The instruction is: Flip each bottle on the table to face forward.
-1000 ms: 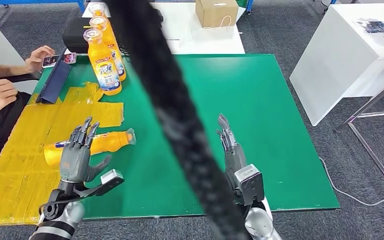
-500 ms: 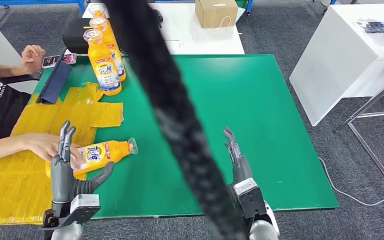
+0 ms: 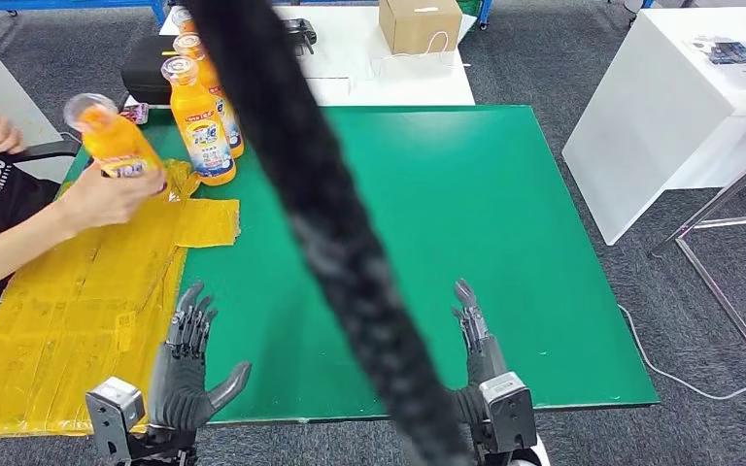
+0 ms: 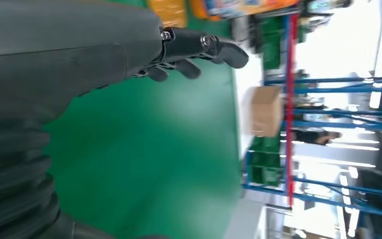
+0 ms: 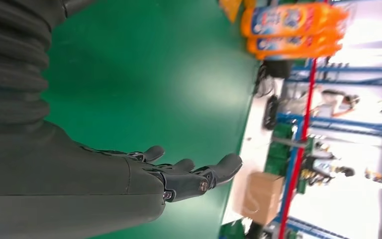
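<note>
Nothing is held by the left hand (image 3: 186, 374): its fingers are spread and raised, the thumb out to the side, well above the near edge of the green worktop (image 3: 505, 214). The right hand (image 3: 474, 330) is likewise empty, fingers nearly straight and pointing away from the body, near the front edge. No bottle lies within reach of either hand, so the step is judged to be a pause between flips. One orange bottle (image 3: 112, 136) is gripped in a person's hand (image 3: 107, 194) above the yellow sheet (image 3: 68, 311), well apart from both hands. Three more bottles (image 3: 199, 121) stand upright at the far left, labels forward. A next reach would call for a bottle laid down on the worktop.
</note>
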`<state>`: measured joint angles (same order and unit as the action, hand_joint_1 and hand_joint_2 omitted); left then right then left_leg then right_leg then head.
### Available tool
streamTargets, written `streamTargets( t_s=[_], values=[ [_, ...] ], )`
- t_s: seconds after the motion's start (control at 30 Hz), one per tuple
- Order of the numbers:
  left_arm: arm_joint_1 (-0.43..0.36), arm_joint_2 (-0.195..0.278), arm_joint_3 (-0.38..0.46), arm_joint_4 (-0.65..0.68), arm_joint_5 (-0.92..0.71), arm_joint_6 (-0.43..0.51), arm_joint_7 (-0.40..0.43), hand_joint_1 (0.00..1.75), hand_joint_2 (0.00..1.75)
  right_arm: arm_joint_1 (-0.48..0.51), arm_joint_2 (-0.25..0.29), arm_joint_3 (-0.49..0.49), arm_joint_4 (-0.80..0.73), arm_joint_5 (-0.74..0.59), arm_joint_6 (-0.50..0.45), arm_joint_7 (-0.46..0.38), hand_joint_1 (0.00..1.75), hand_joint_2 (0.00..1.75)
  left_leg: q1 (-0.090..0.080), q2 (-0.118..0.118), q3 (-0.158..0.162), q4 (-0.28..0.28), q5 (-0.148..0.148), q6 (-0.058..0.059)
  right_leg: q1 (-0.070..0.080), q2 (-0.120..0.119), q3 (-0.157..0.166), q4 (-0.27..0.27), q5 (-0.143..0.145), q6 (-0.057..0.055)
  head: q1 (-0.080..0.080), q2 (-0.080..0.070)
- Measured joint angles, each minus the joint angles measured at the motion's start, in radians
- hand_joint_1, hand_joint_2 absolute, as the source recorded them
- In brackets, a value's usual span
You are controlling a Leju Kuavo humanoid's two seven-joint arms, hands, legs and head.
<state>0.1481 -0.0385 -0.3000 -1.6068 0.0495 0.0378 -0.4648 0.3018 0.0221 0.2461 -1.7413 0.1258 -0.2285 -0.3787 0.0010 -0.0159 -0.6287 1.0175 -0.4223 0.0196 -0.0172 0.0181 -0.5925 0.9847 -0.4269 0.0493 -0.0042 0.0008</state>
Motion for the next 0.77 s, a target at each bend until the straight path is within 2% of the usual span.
streamTargets(
  t_s=[0.17, 0.4, 0.77],
  values=[
    [0.021, 0.000, -0.014, 0.038, -0.007, 0.018, 0.017, 0.00, 1.75, 0.034, 0.009, -0.018, 0.000, 0.004, 0.007, -0.014, 0.00, 1.75, 0.000, 0.000, 0.000, 0.000, 0.000, 0.000, 0.000, 0.000, 0.000, 0.000, 0.000, 0.000, 0.000, 0.000],
    [0.021, 0.000, -0.042, 0.073, -0.105, 0.072, 0.027, 0.00, 1.75, 0.049, 0.024, -0.062, 0.000, -0.044, 0.046, -0.038, 0.00, 1.75, 0.000, 0.000, 0.000, 0.000, 0.000, 0.000, 0.000, 0.000, 0.000, 0.000, 0.000, 0.000, 0.000, 0.000],
    [0.017, 0.010, -0.086, 0.091, -0.192, 0.105, 0.040, 0.00, 1.75, 0.054, 0.059, -0.116, 0.000, -0.003, 0.100, -0.044, 0.00, 1.75, 0.000, 0.000, 0.000, 0.000, 0.000, 0.000, 0.000, 0.000, 0.000, 0.000, 0.000, 0.000, 0.000, 0.000]
  ],
)
